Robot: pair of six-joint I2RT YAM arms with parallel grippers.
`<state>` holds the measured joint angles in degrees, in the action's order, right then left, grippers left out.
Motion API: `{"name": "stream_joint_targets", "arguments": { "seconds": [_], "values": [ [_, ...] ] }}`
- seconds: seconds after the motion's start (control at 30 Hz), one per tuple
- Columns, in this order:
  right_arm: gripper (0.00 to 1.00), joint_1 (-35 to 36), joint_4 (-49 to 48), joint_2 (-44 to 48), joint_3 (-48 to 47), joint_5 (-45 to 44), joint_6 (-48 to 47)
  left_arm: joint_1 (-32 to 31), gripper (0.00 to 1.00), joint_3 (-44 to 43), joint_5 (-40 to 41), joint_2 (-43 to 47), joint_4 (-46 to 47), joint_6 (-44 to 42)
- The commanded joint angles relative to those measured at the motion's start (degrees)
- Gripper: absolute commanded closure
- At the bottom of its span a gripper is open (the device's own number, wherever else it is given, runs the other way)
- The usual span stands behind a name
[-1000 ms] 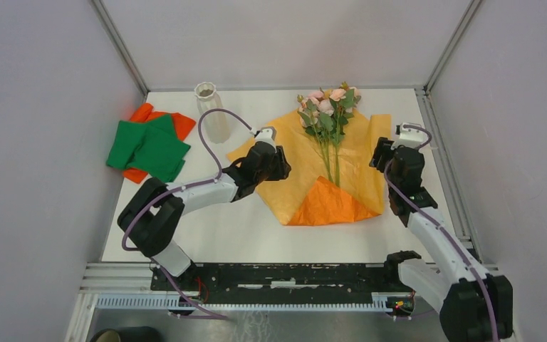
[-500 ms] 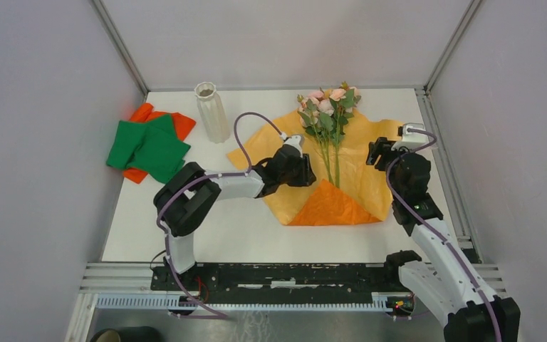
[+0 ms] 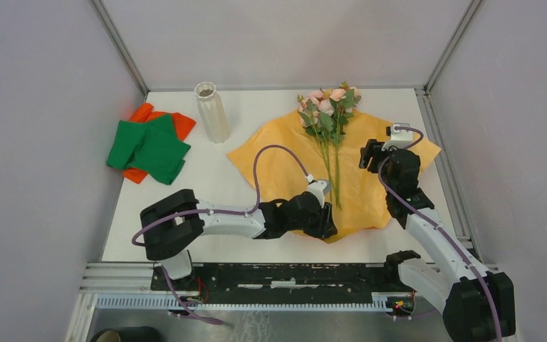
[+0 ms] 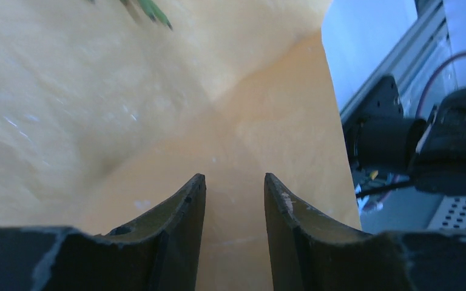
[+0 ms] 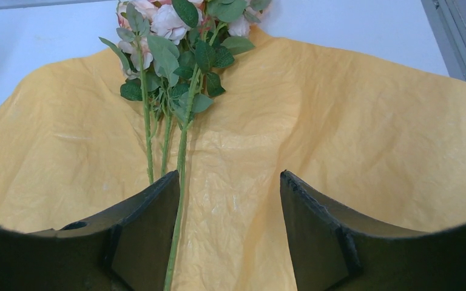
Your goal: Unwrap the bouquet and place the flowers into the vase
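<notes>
Top external view: the flowers lay on the opened orange paper sheet, right of the table's middle. Their heads reached past the sheet's far edge toward the back wall, and the thin stems ran toward the near side. The sheet was spread flat except at its near corner. Its right corner came close to the table's right edge and its near edge lay not far from the front rail. Bare table lay open on the sheet's left.

The vase stood upright there near the back, apart from the sheet. A green cloth lay over an orange cloth by the left wall.

The left arm stretched low across the front. The left gripper sat at the sheet's near edge, just beyond the stem ends. In the left wrist view its jaws were parted by a narrow gap, with mostly paper showing behind.

The right arm stood bent at the right side. The right gripper hung over the sheet just right of the stems, pointing at them. In the right wrist view its jaws were spread wide, and one stem passed by the left finger without being pinched.
</notes>
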<state>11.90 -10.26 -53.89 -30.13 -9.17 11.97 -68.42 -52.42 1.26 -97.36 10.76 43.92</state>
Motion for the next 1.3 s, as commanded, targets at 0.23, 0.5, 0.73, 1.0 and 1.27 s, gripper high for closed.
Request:
{"name": "stream_joint_targets", "arguments": {
  "seconds": [0.23, 0.5, 0.73, 1.0, 1.27],
  "values": [
    [0.33, 0.01, -2.90, -3.34, -1.29, 0.95, 0.98, -4.68, 0.53, 2.65, -14.91, -3.75, 5.93, 9.81],
    [0.32, 0.09, -1.99, -9.39, -3.85, 3.90, 0.73, -4.01, 0.53, 0.24, -5.86, 2.40, -2.39, 4.26],
    [0.31, 2.95, 3.76, -20.84, -12.62, 3.62, -2.05, 11.28, 0.53, 4.81, -4.34, 11.95, -4.90, 3.25],
    [0.45, 5.84, 5.07, -33.26, -19.91, 2.33, -2.09, 20.91, 0.53, 2.72, 3.78, 14.86, -8.78, 1.61],
    [0.59, 9.16, 6.22, -42.35, -24.63, -0.94, -3.01, 21.99, 0.53, 1.46, 3.50, 11.39, -7.26, 1.65]
  ]
}}
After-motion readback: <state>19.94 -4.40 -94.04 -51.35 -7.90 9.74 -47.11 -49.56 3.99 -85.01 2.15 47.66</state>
